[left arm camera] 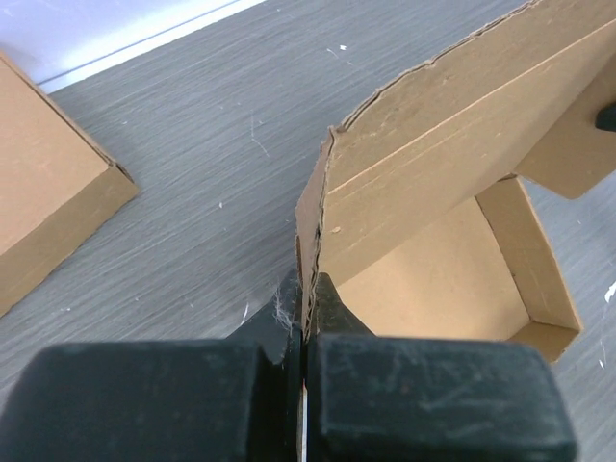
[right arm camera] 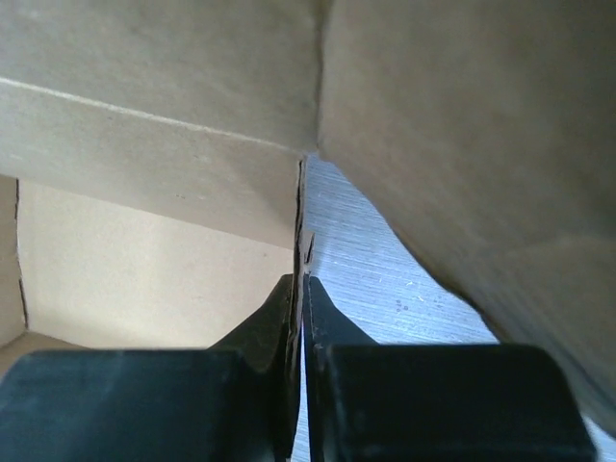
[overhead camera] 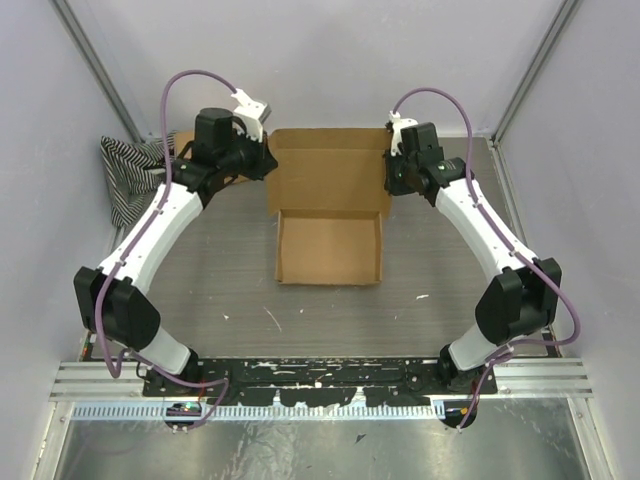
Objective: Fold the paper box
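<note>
The grey wood-grain table (overhead camera: 220, 270) fills the middle of the top view. At its centre lies the paper box (overhead camera: 329, 212). Its shallow tray (overhead camera: 330, 250), walls already standing, is at lower centre, and the wide lid panel (overhead camera: 330, 180) runs from the tray's back wall toward the upper centre. The left wrist view shows that panel lifted off the table and leaning over the tray.

The left arm (overhead camera: 165, 225) and right arm (overhead camera: 480, 225) curve in from the bottom corners and meet the lid at its two far corners. That symmetric hold seems meant to swing the panel evenly about its crease without twisting it.

A black-and-white striped cloth (overhead camera: 130, 175) is bunched at the left edge. A second cardboard box (left arm camera: 48, 183) sits beside it at the left of the left wrist frame, well apart from the work.

The left gripper (left arm camera: 306, 289) has its fingers pressed together on the ragged edge of the lid's side flap, a thin pinch on a single sheet. The right gripper (right arm camera: 300, 289) is likewise closed to a sliver, and the opposite flap's edge runs down into that gap, so it appears to grip the cardboard too.

By my reading the fold is partly done. The lid is raised but not yet brought down, and its flaps are not yet tucked in.
</note>
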